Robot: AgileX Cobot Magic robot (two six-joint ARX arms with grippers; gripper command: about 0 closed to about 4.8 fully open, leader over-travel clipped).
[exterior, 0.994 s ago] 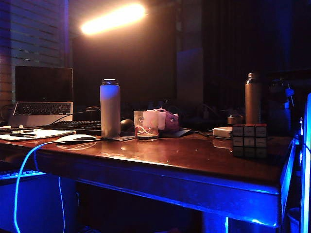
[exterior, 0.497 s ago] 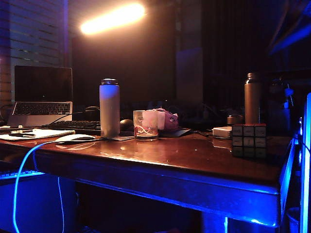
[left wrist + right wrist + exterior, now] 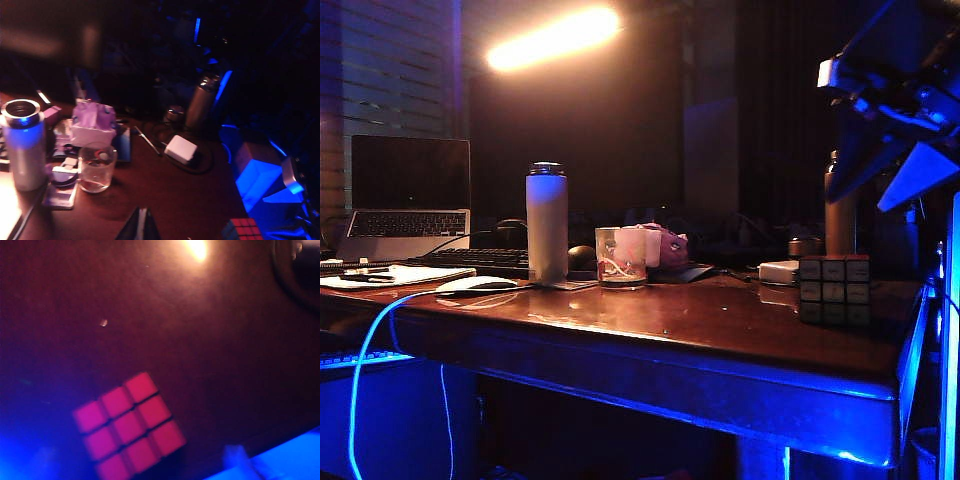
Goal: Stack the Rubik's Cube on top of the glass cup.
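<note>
In the exterior view two glowing blue cables hang nearest, below the front edge of the worktop [image 3: 700, 330]. On the polished top stands one Rubik's Cube [image 3: 833, 280], at the right end. It sits flat on the wood, well apart from the one glass cup [image 3: 620, 258] and at about 3 o'clock from it. The cup is upright near the middle, with a red-and-white curl showing through the glass.

Just beside the cup at 9 o'clock stands one tall white bottle [image 3: 547, 222]. Further out at 9 o'clock lie one computer mouse [image 3: 477, 285] and a sheet of papers [image 3: 395, 277].

The right gripper [image 3: 865, 195] hangs in the air at 12 o'clock from the cube, clear of it. Its wrist view looks straight down on the cube's nine red squares, and there the jaws stand spread with nothing between them.

The left gripper [image 3: 140, 227] shows only in its own wrist view, as one dark wedge with a seam down it, jaws pressed together and empty. It is above the worktop, with the cup ahead of it.

Behind the cup are one pink-white lumpy thing [image 3: 665, 245] at 1 o'clock, one keyboard [image 3: 470, 262], and one pale flat box [image 3: 778, 272] at 10 o'clock from the cube. A second bottle, the dark bottle [image 3: 839, 205], rises behind the cube. Farthest back are one open laptop [image 3: 408, 195] and one bright light strip [image 3: 555, 38].
</note>
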